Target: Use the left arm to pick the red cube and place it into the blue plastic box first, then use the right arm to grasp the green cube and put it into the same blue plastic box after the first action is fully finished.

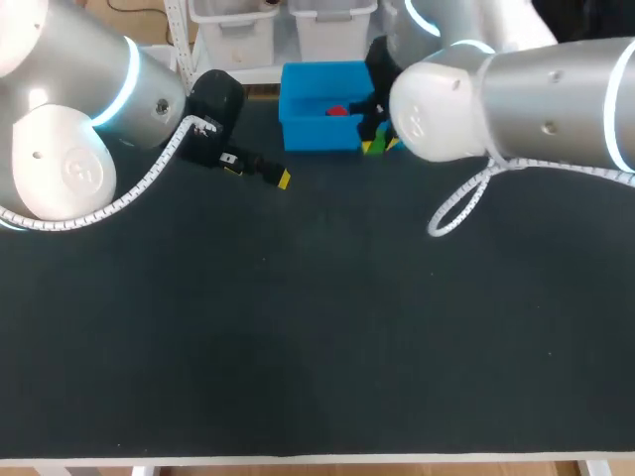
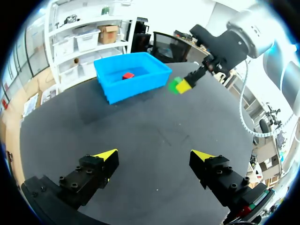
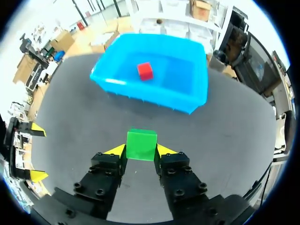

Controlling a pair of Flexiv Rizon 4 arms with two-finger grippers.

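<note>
The red cube (image 3: 145,71) lies inside the blue plastic box (image 3: 190,96) at the table's far side, also visible as the red cube (image 1: 337,111) in the box (image 1: 308,134) from above. My right gripper (image 3: 140,151) is shut on the green cube (image 3: 141,144), held above the mat a short way in front of the box; the green cube (image 2: 175,85) hangs beside the box's (image 2: 140,84) right end. My left gripper (image 2: 152,159) stands open and empty over bare mat, left of the box, its yellow tip (image 1: 284,179) showing from above.
The black mat (image 1: 317,327) covers the table, with wide room in front of the box. My right arm's grey wrist (image 1: 446,99) hides the box's right end from above. A white coiled cable (image 1: 461,208) hangs from it.
</note>
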